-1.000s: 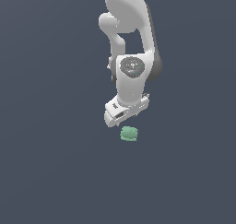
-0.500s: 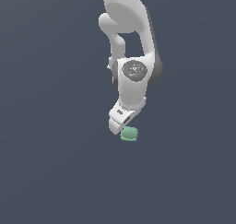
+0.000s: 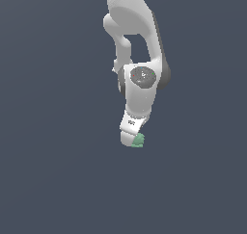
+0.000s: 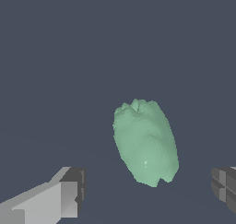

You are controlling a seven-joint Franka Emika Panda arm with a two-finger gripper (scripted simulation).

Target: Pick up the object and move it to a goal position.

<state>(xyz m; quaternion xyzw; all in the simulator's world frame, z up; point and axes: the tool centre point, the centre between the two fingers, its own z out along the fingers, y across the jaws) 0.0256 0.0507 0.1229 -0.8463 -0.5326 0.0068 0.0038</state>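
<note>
The object (image 4: 145,142) is a pale-green lumpy blob on the dark grey floor. In the wrist view it lies between my two fingers, one finger (image 4: 64,196) on one side and the other finger (image 4: 225,185) far off on the other, neither touching it. My gripper (image 4: 146,191) is open. In the exterior view the white arm hangs down over the object (image 3: 139,141), whose green edge peeks out beside the gripper (image 3: 132,137); the fingertips themselves are hidden behind the hand there.
The dark grey floor (image 3: 58,180) stretches flat all around with nothing else on it. The arm's upper links (image 3: 132,31) rise out of the exterior view's top.
The arm has lowered and the hand has dropped over the object, which now is partly covered by the gripper in the exterior view. The object itself has stayed in place.
</note>
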